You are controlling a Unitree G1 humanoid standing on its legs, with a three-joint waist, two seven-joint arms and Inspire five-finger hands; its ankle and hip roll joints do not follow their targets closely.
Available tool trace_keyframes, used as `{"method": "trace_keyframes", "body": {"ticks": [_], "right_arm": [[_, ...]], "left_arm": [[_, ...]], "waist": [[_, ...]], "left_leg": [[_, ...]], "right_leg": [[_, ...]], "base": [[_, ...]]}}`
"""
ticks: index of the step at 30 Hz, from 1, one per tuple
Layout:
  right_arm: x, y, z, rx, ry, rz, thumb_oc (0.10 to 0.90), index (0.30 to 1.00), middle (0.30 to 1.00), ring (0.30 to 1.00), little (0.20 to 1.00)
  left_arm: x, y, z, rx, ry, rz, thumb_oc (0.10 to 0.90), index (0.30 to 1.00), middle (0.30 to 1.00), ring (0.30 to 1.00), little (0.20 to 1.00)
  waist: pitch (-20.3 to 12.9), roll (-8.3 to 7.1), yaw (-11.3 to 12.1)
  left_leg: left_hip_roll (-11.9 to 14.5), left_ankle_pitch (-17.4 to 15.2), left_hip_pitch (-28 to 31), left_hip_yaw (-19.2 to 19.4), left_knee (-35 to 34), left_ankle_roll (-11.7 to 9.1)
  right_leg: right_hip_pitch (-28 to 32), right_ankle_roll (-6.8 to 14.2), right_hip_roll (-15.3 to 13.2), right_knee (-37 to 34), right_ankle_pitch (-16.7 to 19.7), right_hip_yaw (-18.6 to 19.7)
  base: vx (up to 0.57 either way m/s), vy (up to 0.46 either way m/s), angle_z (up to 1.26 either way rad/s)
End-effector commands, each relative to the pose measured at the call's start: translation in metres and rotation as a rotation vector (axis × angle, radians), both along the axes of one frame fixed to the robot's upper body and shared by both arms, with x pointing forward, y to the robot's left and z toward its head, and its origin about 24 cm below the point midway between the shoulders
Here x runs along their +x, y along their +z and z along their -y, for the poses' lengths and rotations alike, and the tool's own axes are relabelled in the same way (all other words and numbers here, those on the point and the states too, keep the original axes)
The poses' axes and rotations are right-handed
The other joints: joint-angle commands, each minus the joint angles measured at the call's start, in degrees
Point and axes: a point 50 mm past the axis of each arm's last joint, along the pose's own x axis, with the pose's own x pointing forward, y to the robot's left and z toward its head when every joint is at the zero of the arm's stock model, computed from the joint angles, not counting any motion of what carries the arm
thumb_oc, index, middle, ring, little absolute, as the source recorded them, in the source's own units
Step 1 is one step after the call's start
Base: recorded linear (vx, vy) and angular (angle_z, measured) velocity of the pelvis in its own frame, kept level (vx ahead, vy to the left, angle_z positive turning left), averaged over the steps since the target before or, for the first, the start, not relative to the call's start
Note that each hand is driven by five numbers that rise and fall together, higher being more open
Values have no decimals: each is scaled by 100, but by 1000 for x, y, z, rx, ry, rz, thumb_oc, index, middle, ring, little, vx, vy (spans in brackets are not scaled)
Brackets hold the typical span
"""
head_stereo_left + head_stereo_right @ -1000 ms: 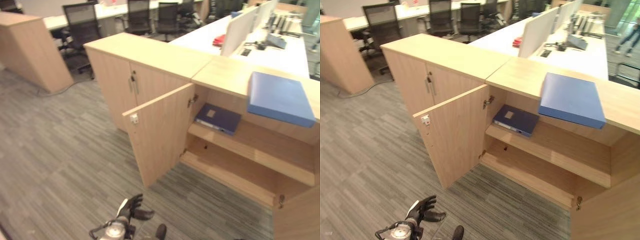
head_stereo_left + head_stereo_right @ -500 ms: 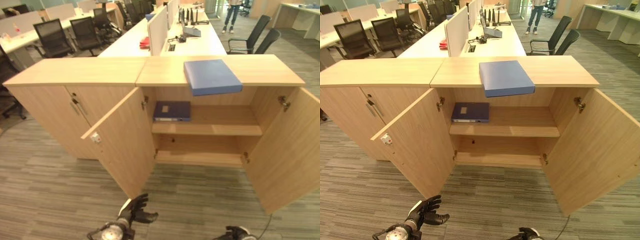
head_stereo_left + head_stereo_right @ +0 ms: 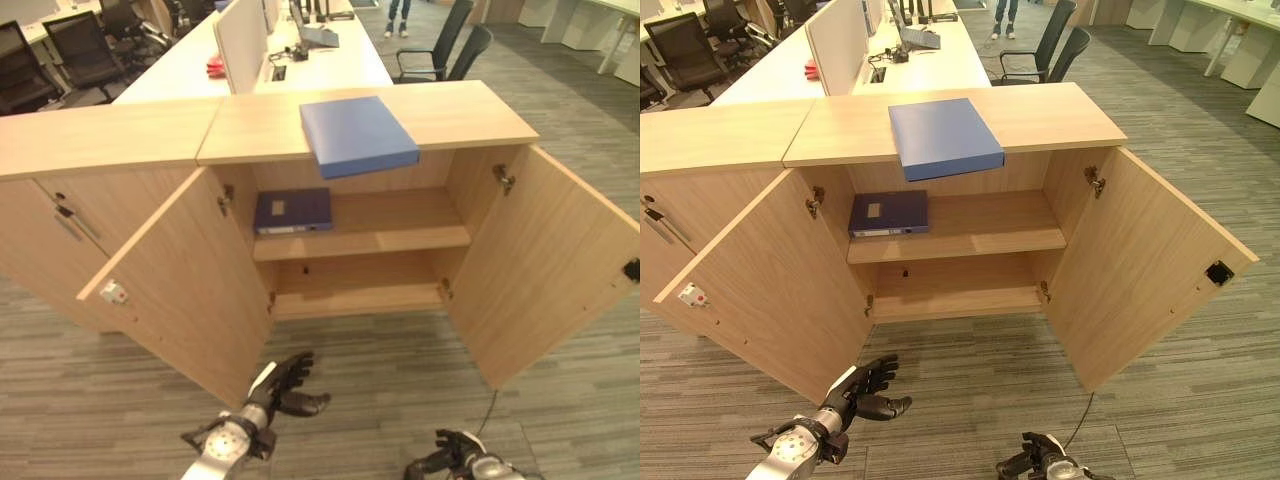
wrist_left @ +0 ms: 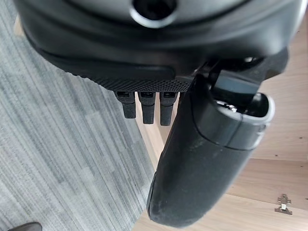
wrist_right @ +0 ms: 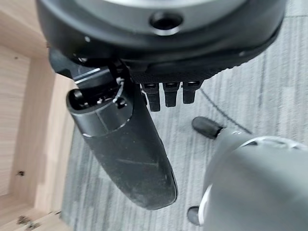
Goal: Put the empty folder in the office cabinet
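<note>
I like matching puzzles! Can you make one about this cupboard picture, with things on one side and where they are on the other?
Things:
1. light blue folder
2. dark blue folder
3. left hand
4. red thing

Places:
A. on the white desk behind the cabinet
B. low over the carpet, in front of the open left door
C. on top of the cabinet, front edge sticking out
D. lying flat on the upper shelf inside

Pairs: 1-C, 2-D, 3-B, 4-A
</note>
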Motion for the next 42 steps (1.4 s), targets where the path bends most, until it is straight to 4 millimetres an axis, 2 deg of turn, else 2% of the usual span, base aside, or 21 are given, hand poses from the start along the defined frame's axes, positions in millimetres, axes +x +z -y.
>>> {"method": "trace_keyframes", "body": {"ticks": [1, 3, 5, 7, 8, 10, 12, 15, 19, 22, 25, 26, 28, 30, 31, 32, 33, 34, 36, 37, 42], "right_arm": [[25, 11, 4, -24, 51, 80, 800, 900, 900, 900, 900], [27, 13, 5, -22, 49, 97, 800, 900, 900, 900, 900], [29, 14, 2, -8, 30, 121, 800, 900, 900, 900, 900], [35, 17, 2, -4, 15, 142, 800, 900, 900, 900, 900], [38, 19, 3, -6, 8, 155, 800, 900, 900, 900, 900], [39, 21, 6, -5, -18, 167, 800, 900, 900, 900, 900], [35, 19, 7, 1, -44, 163, 800, 900, 900, 900, 900], [30, 15, 6, 5, -64, 138, 800, 900, 900, 900, 900], [26, 14, 15, -17, -95, 125, 800, 900, 900, 900, 900], [13, 11, 28, -52, -140, 90, 800, 900, 900, 900, 900], [11, 11, 29, -58, -142, 82, 800, 900, 900, 900, 900], [9, 10, 32, -68, -154, 72, 800, 900, 900, 900, 900], [5, 9, 31, -63, -167, 71, 800, 900, 900, 900, 900], [1, 8, 33, -64, -196, 61, 800, 900, 900, 900, 900], [1, 8, 33, -65, -203, 59, 800, 900, 900, 900, 900], [-2, 7, 36, -62, -224, 48, 800, 900, 900, 900, 900], [-3, 6, 35, -59, -227, 48, 800, 900, 900, 900, 900], [-1, 6, 33, -55, -222, 51, 800, 900, 900, 900, 900], [-2, 5, 30, -50, -220, 54, 800, 900, 900, 900, 900], [-3, 3, 25, -33, -236, 57, 800, 900, 900, 900, 900], [-20, -5, 12, 4, -282, 33, 800, 900, 900, 900, 900]], "left_arm": [[27, 42, 1, -17, -32, 235, 800, 900, 900, 900, 900], [26, 41, 1, 6, -35, 232, 800, 900, 900, 900, 900], [27, 41, -2, 33, -30, 233, 800, 900, 900, 900, 900], [30, 43, -3, 38, -19, 252, 800, 900, 900, 900, 900], [32, 45, -4, 38, -10, 262, 800, 900, 900, 900, 900], [34, 47, -5, 42, -3, 273, 800, 900, 900, 900, 900], [38, 48, -5, 49, -1, 285, 800, 900, 900, 900, 900], [40, 47, -1, 33, 22, 286, 800, 900, 900, 900, 900], [46, 47, 5, 2, 37, 283, 800, 900, 900, 900, 900], [50, 47, 9, 2, 15, 281, 800, 900, 900, 900, 900], [49, 46, 9, 0, 19, 276, 800, 900, 900, 900, 900], [47, 43, 5, 1, 41, 264, 800, 900, 900, 900, 900], [41, 39, -3, -2, 84, 236, 800, 900, 900, 900, 900], [38, 37, -4, -45, 127, 220, 800, 900, 900, 900, 900], [38, 38, -4, -69, 139, 218, 800, 900, 900, 900, 900], [36, 41, -3, -177, 211, 223, 800, 900, 900, 900, 900], [37, 45, -4, -197, 235, 245, 800, 900, 900, 900, 900], [37, 57, -12, -206, 284, 312, 800, 900, 900, 900, 900], [37, 66, -19, -197, 331, 367, 800, 900, 900, 900, 900], [37, 87, -36, -124, 408, 492, 800, 900, 900, 900, 900], [31, 124, -64, 95, 533, 724, 800, 900, 900, 900, 900]], "waist": [[64, 35, 108], [266, 78, 9], [336, 148, 10], [411, 154, -52], [453, 110, -105], [538, 19, -216], [549, -86, -255], [433, -148, -276], [336, -42, -370], [263, 20, -446], [235, 48, -456], [215, 86, -448], [247, 28, -434], [344, -119, -391], [402, -146, -357], [476, -230, -234], [485, -279, -185], [499, -310, -91], [530, -288, -13], [600, -287, 120], [481, -316, 142]], "left_leg": [[-496, -528, 75, -262, -15, 335], [-632, -557, 185, -399, -15, 488], [-608, -689, 276, -365, -15, 494], [-568, -678, 274, -330, -15, 410], [-591, -701, 317, -398, -15, 347], [-587, -820, 470, -553, -15, 228], [-586, -923, 556, -703, -15, 144], [-428, -1038, 685, -888, -15, 47], [51, -951, 707, -1036, -15, -179], [399, -627, 628, -1160, -15, -406], [487, -442, 613, -1170, -15, -471], [624, 11, 535, -1139, 129, -594], [845, 654, 232, -991, 1060, -665], [873, 839, -127, -703, 2033, -479], [845, 729, -258, -613, 2243, -403], [428, 40, -735, -636, 2167, -201], [209, -191, -958, -706, 1995, -172], [-42, -241, -1208, -890, 1682, -184], [-178, -66, -1296, -1047, 1302, -222], [-374, 68, -1454, -1370, 1094, -245], [-314, 204, -1015, -1472, 480, -207]], "right_leg": [[-590, 405, -574, 1751, 161, 101], [-1042, 484, -763, 2761, 924, 474], [-1291, 500, -843, 3036, 639, 436], [-1512, 344, -575, 2403, 457, 340], [-1547, 336, -318, 1593, 407, 484], [-1535, 423, 144, 360, 525, 867], [-1492, 487, 274, -147, 559, 1099], [-1344, 421, 243, -58, 690, 904], [-1411, 225, 316, 380, 341, 706], [-1358, 10, 359, 615, -5, 339], [-1326, -46, 430, 615, -81, 296], [-1234, -131, 581, 582, -223, 250], [-895, -379, 864, 508, -559, 322], [-521, -539, 945, 401, -740, 379], [-430, -564, 946, 367, -763, 427], [-214, -544, 862, 233, -780, 524], [-181, -501, 824, 185, -775, 565], [-130, -465, 810, 152, -765, 645], [-49, -464, 861, 144, -786, 697], [72, -481, 944, 182, -817, 826], [204, -511, 1065, 119, -826, 898]], "base": [[1, 156, 10], [-29, 154, 20], [82, 75, 21], [111, -120, -5], [177, -226, -7], [213, -179, 14], [238, -162, 31], [411, -297, 64], [279, -245, 87], [267, -283, 87], [151, -159, 40], [253, -315, 11], [318, -461, 10], [201, -362, -17], [225, -274, -42], [159, -98, -43], [178, -59, -50], [99, -2, -59], [70, -3, -54], [41, -12, -52], [103, -2, -78]]}}
